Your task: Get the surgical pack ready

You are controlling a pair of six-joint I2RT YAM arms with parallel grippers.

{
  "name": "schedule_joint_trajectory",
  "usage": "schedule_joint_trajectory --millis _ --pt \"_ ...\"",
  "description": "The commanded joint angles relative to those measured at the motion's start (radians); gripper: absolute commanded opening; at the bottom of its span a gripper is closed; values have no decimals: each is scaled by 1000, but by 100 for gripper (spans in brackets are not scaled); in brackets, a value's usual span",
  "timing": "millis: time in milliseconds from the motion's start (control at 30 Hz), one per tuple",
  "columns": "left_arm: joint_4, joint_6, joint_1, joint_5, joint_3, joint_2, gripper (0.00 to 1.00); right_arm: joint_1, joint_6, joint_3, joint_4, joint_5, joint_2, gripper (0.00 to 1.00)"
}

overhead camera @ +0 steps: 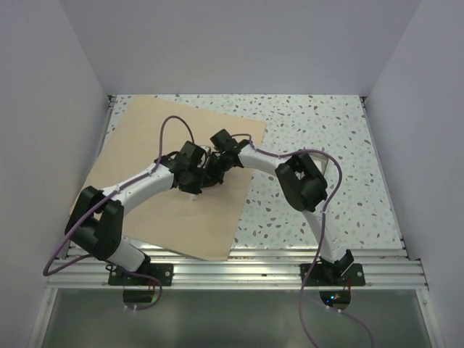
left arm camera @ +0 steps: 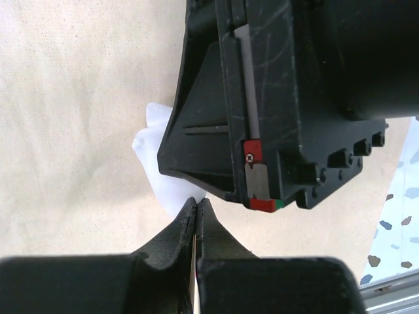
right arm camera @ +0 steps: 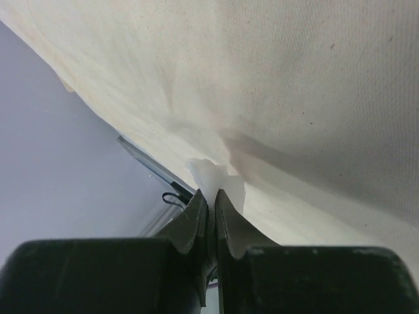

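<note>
Wrap sheet (overhead camera: 138,145) lies flat on the left half of the tabletop (overhead camera: 326,123), with both arms meeting over its middle. Right gripper (right arm camera: 211,194) is clamped on the white gauze (right arm camera: 208,173). Left gripper (left arm camera: 197,204) is closed, tips touching the gauze edge; can't tell if it pinches any.

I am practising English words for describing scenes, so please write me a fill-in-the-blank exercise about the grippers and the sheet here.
1. The tan wrap sheet lies mostly on the ___ half of the speckled table.
2. The right gripper is shut on a piece of ___ gauze.
3. The left gripper has its jaws ___, with its tips at the same gauze.
4. ___ arms reach over the sheet.

Missing words: left; white; shut; Two
</note>
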Motion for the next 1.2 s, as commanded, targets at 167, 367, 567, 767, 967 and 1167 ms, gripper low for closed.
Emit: schedule_joint_trajectory --millis 167,367,567,767,967,1167 --pt "42 25 12 34 -6 -120 26 -13 -79 -5 -2 -27 -42 0" --pt "81 16 130 149 32 -180 60 -125 -230 -149 50 -37 -211 0" --pt "130 19 167 210 87 -111 58 -357 -414 -396 63 -87 -487 0" --pt "196 1 167 285 126 -24 57 -653 -511 -525 -25 -55 -659 0" --pt "196 -8 167 350 215 93 55 -872 -502 -649 76 -33 -691 0" --pt "187 2 167 380 232 124 56 -938 -545 -665 90 -46 -630 0"
